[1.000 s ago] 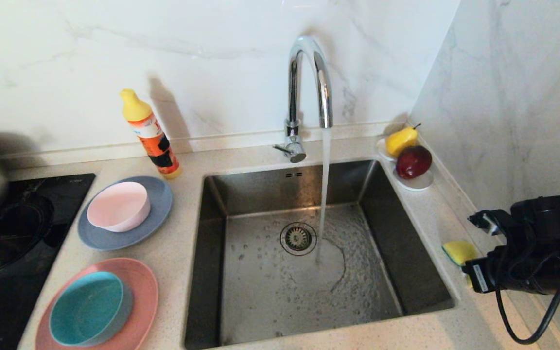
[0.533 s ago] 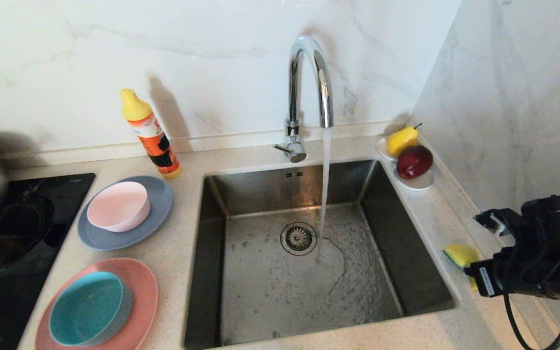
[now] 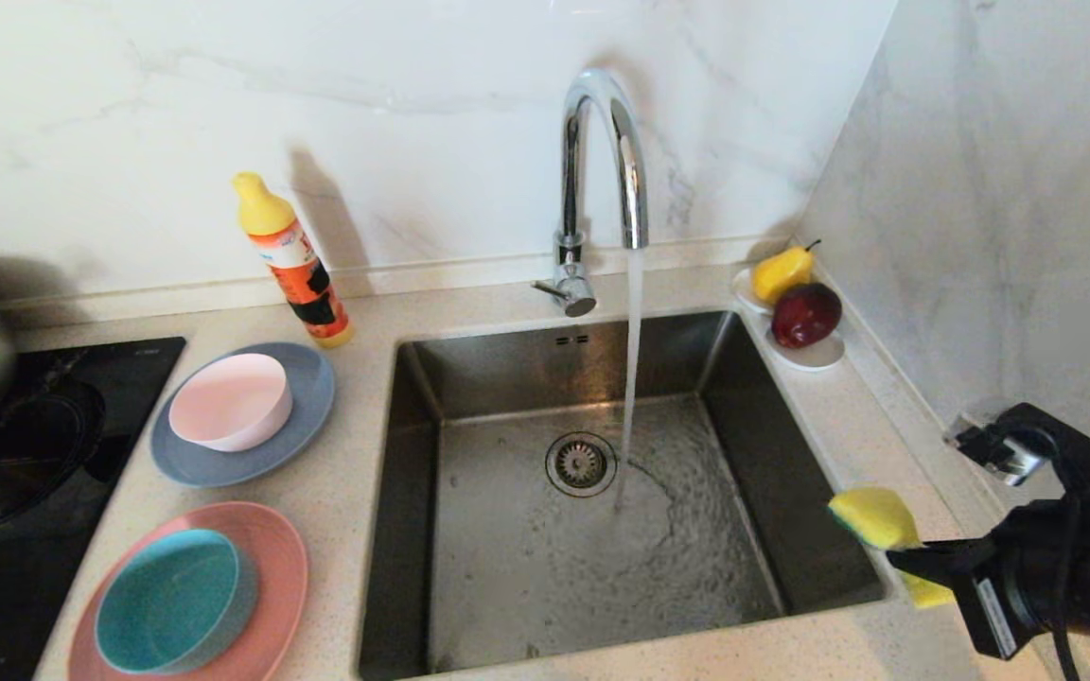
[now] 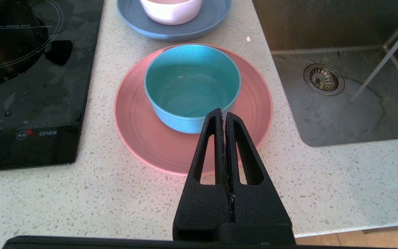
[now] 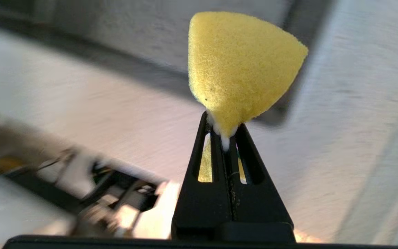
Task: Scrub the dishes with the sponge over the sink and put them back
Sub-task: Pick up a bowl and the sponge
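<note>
Head view: right gripper (image 3: pixel 900 558), fingers pinched on the small soft yellow sponge (image 3: pixel 871 515), has lifted it off the speckled worktop (image 3: pixel 346 492) to the right rim of the square steel sink (image 3: pixel 592 530). Scrubbing can't start yet; green layer probably hidden. Left gripper (image 4: pixel 224 116) parked in front of the teal bowl (image 4: pixel 192 83), fingers pressed together, empty. Count: two bowls, two plates, one sponge, all dishes untouched.
</note>
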Robot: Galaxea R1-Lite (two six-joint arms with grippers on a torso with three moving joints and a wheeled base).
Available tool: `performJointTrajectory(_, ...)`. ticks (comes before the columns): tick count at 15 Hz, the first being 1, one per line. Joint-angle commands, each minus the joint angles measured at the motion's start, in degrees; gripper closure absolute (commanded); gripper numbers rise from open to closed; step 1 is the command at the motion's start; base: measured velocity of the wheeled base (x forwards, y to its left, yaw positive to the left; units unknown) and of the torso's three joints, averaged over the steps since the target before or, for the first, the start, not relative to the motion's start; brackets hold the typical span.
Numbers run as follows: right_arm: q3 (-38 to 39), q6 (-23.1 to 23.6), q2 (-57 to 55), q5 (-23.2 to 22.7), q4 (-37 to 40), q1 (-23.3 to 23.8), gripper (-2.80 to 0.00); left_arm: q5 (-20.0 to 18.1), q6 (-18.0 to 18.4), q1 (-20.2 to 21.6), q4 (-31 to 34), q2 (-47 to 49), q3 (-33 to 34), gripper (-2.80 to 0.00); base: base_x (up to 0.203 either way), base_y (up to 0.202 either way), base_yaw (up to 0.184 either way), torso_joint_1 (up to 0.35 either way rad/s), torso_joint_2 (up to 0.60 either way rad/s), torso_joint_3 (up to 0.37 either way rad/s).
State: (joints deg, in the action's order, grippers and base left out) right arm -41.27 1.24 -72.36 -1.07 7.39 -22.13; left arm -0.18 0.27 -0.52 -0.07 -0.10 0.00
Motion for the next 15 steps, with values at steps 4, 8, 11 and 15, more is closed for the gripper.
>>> performJointTrajectory(4,-5.3,-7.0,6.7,-1.3,9.2,-10.9,0.00,0.0,0.0,0.0,0.0,0.1,0.0,0.00,0.000,0.000,0.000,0.000,0.00,0.000)
performJointTrajectory(8,-6.2,-12.2,0.9,-1.9,9.0,-14.5,0.00,0.1,0.0,0.0,-0.1,0.0,0.0,0.00,0.000,0.000,0.000,0.000,0.00,0.000)
performJointTrajectory(11,-9.7,-12.7,-3.5,-1.7,9.4,-14.6,0.00,0.0,0.0,0.0,0.0,0.0,0.0,0.00,0.000,0.000,0.000,0.000,0.00,0.000)
performJointTrajectory(15,-10.1,-17.4,-5.0,-1.4,9.1,-16.8,0.00,0.3,0.0,0.1,-0.1,0.0,-0.1,0.00,0.000,0.000,0.000,0.000,0.00,0.000)
